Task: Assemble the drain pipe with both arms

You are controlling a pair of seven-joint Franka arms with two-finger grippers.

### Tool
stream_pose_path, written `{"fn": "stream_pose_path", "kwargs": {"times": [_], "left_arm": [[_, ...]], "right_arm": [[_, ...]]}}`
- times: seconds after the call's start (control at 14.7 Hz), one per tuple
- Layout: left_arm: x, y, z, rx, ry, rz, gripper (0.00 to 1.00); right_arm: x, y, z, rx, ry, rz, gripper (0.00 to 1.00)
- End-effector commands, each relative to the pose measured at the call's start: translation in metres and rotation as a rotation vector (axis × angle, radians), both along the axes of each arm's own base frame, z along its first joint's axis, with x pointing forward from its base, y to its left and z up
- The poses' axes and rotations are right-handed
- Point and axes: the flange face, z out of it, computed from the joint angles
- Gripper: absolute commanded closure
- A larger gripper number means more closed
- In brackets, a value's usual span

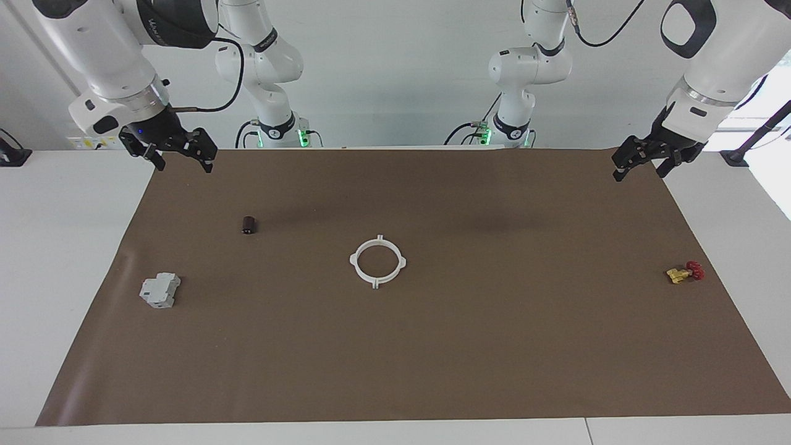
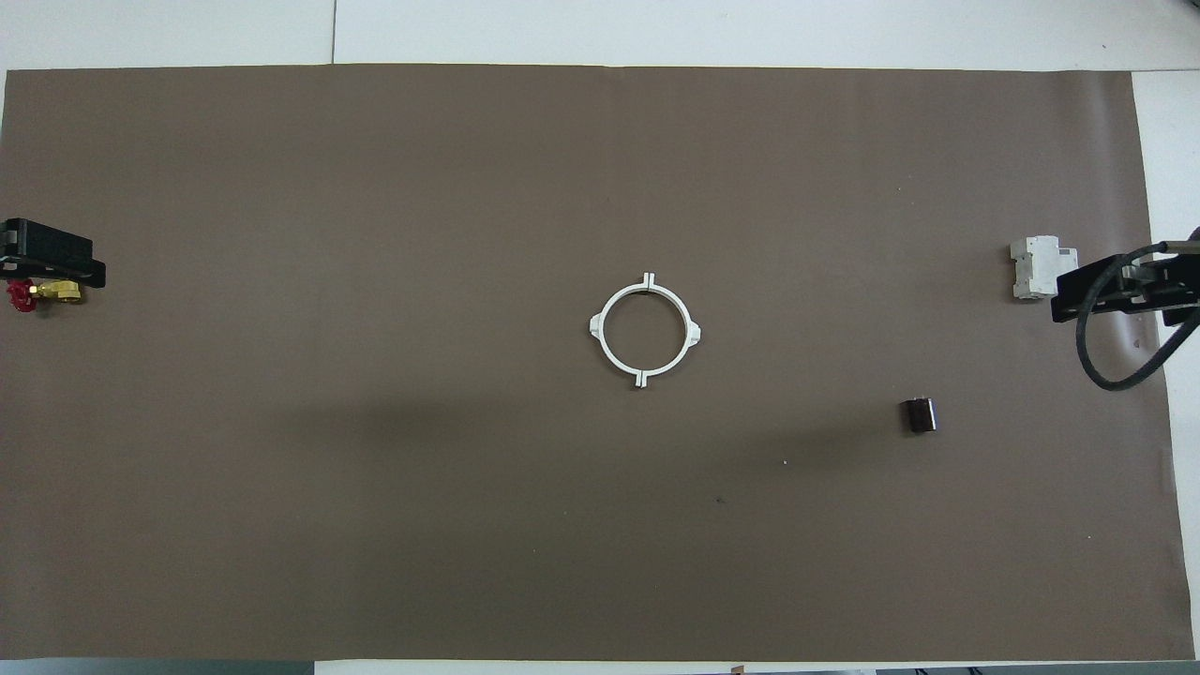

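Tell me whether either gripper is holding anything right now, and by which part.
Nothing is held. The left gripper and right gripper both hang open and empty; the drain pipe lies untouched mid-table.

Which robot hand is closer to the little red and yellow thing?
The left gripper. It hangs open over the mat's edge at its own end of the table, where the red and yellow part lies. The right gripper, also open, waits over the mat's edge at the right arm's end.
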Motion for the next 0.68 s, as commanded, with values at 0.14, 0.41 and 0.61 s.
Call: {"fn": "stream_pose_path", "kwargs": {"times": [0.14, 0.41, 0.61], "left_arm": [[-0.007, -0.002, 0.0036, -0.015, 0.03, 0.0, 0.0], [-0.0066, -0.0024, 0.0042, -0.01, 0.063, 0.0, 0.0], [-0.0045, -0.0022, 0.0094, -0.001, 0.045, -0.001, 0.0]], "right_arm": [[0.0004, -0.0009, 0.0038, 0.011, -0.019, 0.017, 0.0], [0.0005, -0.0001, 0.0038, 0.011, -0.019, 0.018, 0.0], [0.0005, -0.0001, 0.0038, 0.011, -0.019, 0.018, 0.0]]}}
